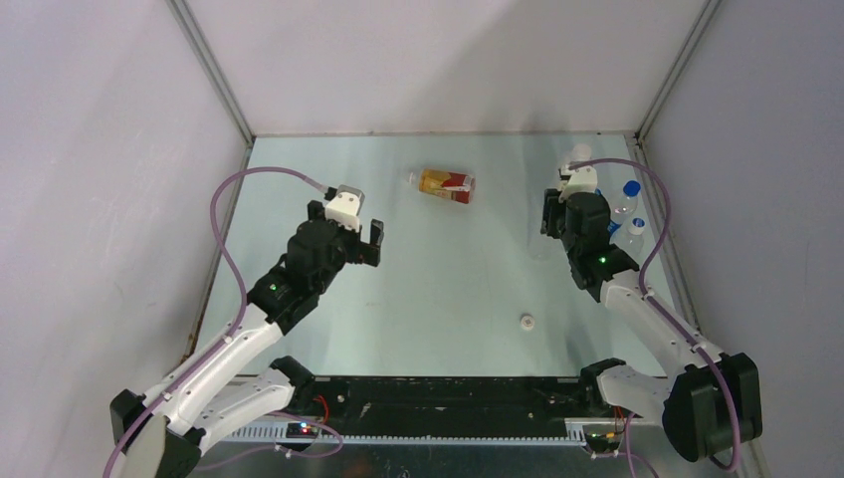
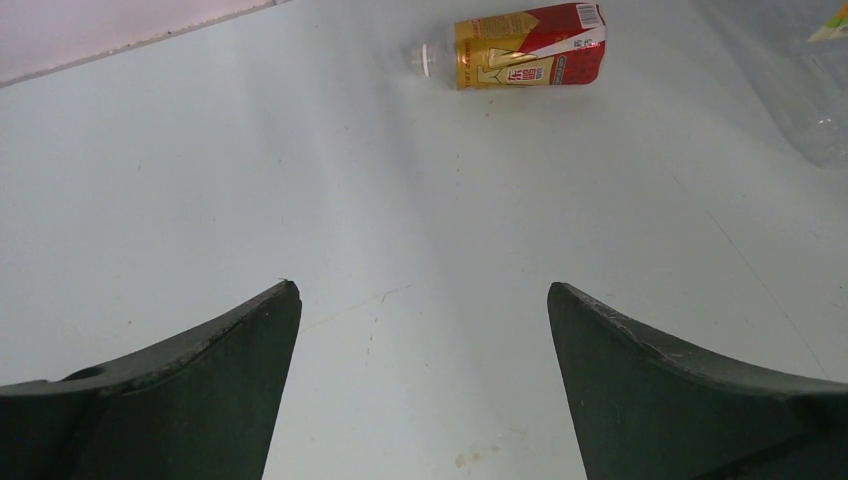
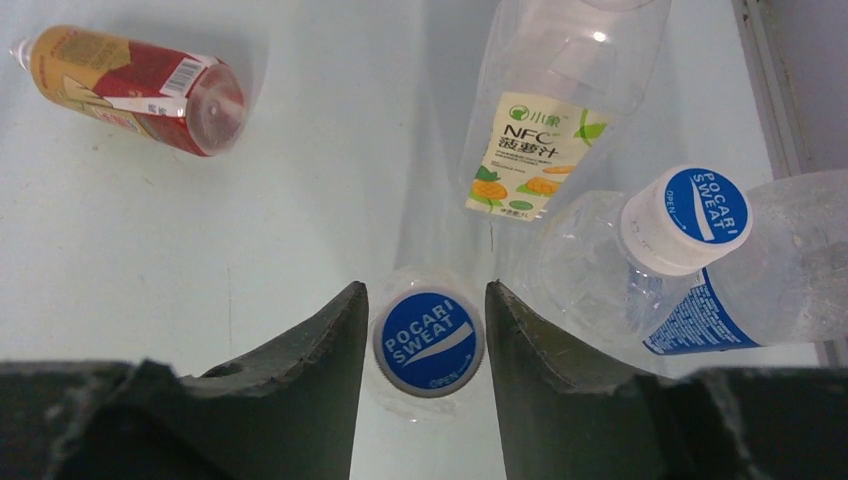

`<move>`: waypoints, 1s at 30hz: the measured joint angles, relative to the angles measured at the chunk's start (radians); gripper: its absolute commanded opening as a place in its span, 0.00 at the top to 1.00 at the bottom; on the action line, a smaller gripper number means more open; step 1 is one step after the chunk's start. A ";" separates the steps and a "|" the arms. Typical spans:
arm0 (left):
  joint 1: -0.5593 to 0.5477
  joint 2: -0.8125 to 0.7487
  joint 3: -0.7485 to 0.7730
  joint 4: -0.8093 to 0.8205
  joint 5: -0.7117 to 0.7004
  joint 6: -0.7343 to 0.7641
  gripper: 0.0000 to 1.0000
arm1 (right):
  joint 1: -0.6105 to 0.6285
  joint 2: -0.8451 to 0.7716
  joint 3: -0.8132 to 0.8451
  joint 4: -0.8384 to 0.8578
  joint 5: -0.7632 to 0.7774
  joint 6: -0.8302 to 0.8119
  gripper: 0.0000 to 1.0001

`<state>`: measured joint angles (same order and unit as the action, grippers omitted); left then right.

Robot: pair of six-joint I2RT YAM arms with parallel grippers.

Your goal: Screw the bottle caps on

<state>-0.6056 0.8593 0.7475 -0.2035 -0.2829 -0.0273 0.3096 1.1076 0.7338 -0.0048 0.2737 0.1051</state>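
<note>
A red-and-gold labelled empty plastic bottle lies on its side at the back of the pale tabletop (image 1: 448, 279), neck pointing left, well apart from both arms. A small round white plastic screw cap (image 1: 527, 321) sits alone nearer the front, toward the right arm. At the far right stand a clear plastic bottle with a yellow fruit label (image 3: 540, 120) and, upright beside it, a clear unlabelled bottle with a blue-and-white cap (image 3: 690, 215) and a blue-labelled bottle with a blue cap; all crowd the right arm's working spot. The left end effector (image 2: 422, 288) hangs over bare tabletop with its fingers spread wide, holding nothing. The right end effector (image 3: 425, 290) flanks a round blue plastic cap (image 3: 428, 342) seated on an upright clear unlabelled bottle (image 3: 420, 275), fingers just beside the cap on either side; I cannot tell whether they press on it.
</note>
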 measured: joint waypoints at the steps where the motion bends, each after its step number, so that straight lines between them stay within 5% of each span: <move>1: 0.000 0.000 0.000 0.000 0.001 0.000 0.00 | 0.000 -0.001 0.000 -0.007 0.000 0.000 0.47; 16: -0.003 0.006 -0.022 0.021 0.021 -0.033 0.00 | -0.001 -0.108 0.000 -0.042 -0.034 -0.024 0.27; 23: -0.005 0.066 0.002 -0.005 -0.045 -0.200 0.00 | -0.002 -0.243 0.000 -0.076 -0.061 -0.058 0.23; 30: -0.005 0.183 0.184 -0.115 -0.048 -0.364 0.00 | -0.004 -0.344 0.000 -0.138 -0.076 -0.079 0.18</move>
<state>-0.6102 1.0424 0.9318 -0.3183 -0.3305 -0.3912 0.3058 0.7639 0.7338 -0.1432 0.1978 0.0261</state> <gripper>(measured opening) 0.996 0.772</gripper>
